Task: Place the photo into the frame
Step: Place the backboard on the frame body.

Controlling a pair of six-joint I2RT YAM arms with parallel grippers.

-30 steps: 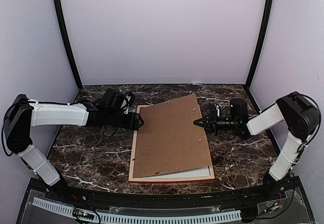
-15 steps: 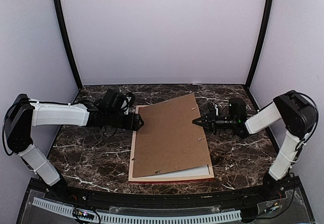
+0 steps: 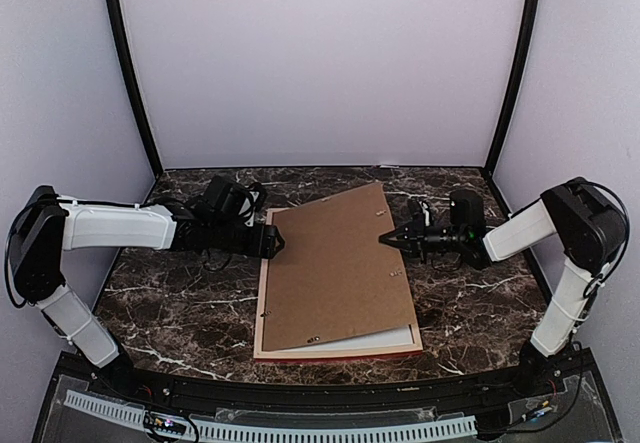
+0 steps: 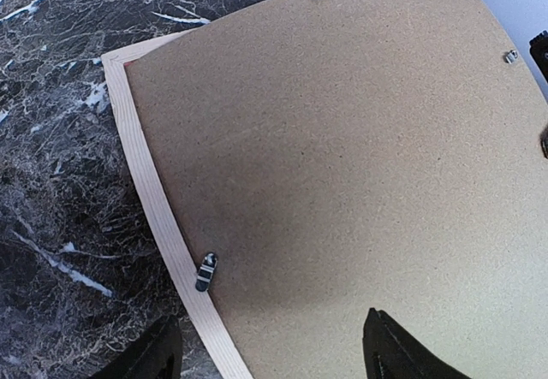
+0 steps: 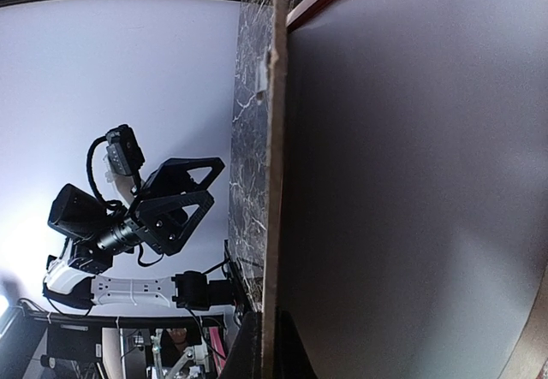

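Observation:
The frame [image 3: 262,313] lies face down, its pale wood back up and a red edge showing at its near side; one rail shows in the left wrist view [image 4: 145,182]. The plain brown backing board [image 3: 335,268] lies skewed over it, right edge lifted. My right gripper [image 3: 388,237] is shut on that edge, seen edge-on in the right wrist view [image 5: 274,139] between my fingers [image 5: 270,358]. My left gripper [image 3: 272,245] is open, its fingertips [image 4: 390,353] over the board [image 4: 342,139] and frame rail. The photo's dark scene is hidden; only a white strip [image 3: 375,340] shows under the board.
Small metal turn clips [image 4: 206,271] sit along the board's edges. The dark marble table [image 3: 170,303] is bounded by grey walls and black corner posts. The left arm shows in the distance in the right wrist view [image 5: 145,216].
My right gripper has moved slightly left, shifting the board's right edge with it. The left gripper has stayed nearly still.

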